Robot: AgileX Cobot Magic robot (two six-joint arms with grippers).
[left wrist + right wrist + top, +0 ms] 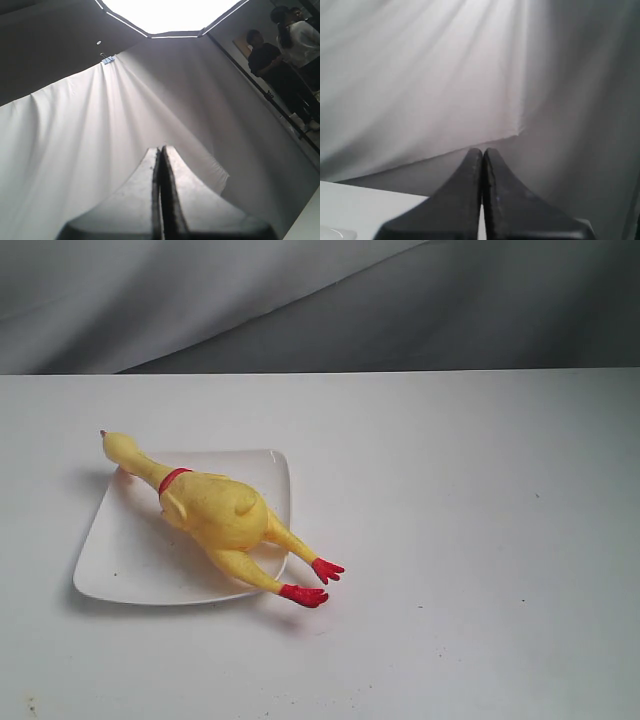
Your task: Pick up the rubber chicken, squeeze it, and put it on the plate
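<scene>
Placement looks finished: the rubber chicken (215, 515) lies diagonally across the plate (120, 562) at the left of the table (480, 540), head past the far-left rim, red feet overhanging the near-right edge. No further move seems needed, save perhaps centring it. Neither arm shows in the exterior view; the left gripper (161, 150) and right gripper (483, 151) are both clenched on nothing, aimed at the backdrop (420, 75).

You see the rubber chicken (222, 510) as yellow rubber with a soft sheen and a faintly bumpy skin, and the plate (120, 562) as glossy, glazed-looking white. The tabletop (450, 540) is matt white, the backdrop (300, 290) is creased grey cloth, and the left fingers (135, 200) and right fingers (457, 205) look dull, dark and slightly grainy.
</scene>
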